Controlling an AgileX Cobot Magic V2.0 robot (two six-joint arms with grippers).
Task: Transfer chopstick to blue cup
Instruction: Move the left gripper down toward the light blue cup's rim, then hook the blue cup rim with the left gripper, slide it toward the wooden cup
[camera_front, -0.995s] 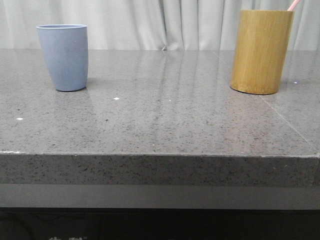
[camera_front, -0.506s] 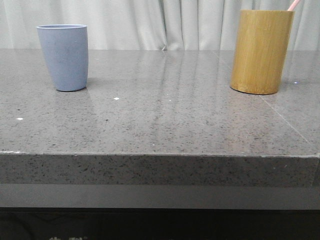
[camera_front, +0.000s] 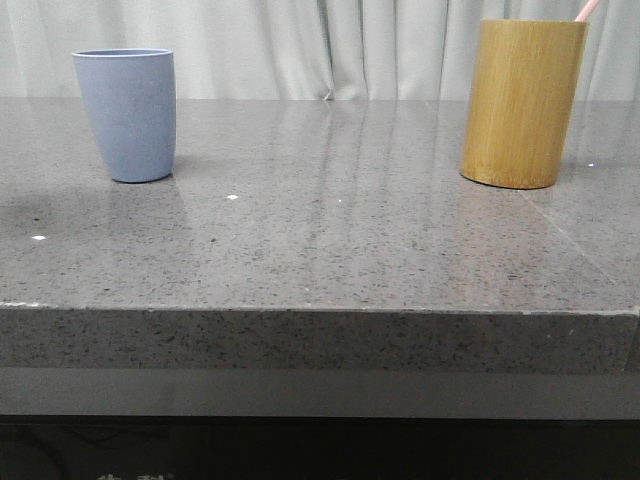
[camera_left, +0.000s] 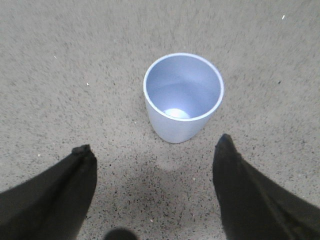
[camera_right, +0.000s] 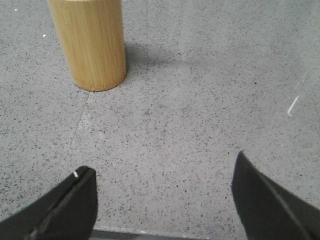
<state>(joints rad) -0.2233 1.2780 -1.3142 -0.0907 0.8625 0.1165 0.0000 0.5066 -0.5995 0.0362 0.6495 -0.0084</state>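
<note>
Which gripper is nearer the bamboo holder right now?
Right. The right gripper, open, faces the bamboo holder across bare table; the left gripper, open, hovers over the blue cup.

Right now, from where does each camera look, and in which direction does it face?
Front view: low at the table's near edge, facing forward at the blue cup, the bamboo holder and the chopstick; no arm visible.
Left wrist view: on the left arm, looking down into the blue cup; the open left gripper shows.
Right wrist view: on the right arm, looking down at the bamboo holder; the open right gripper shows.
Each wrist view shares one container with the front view.
</note>
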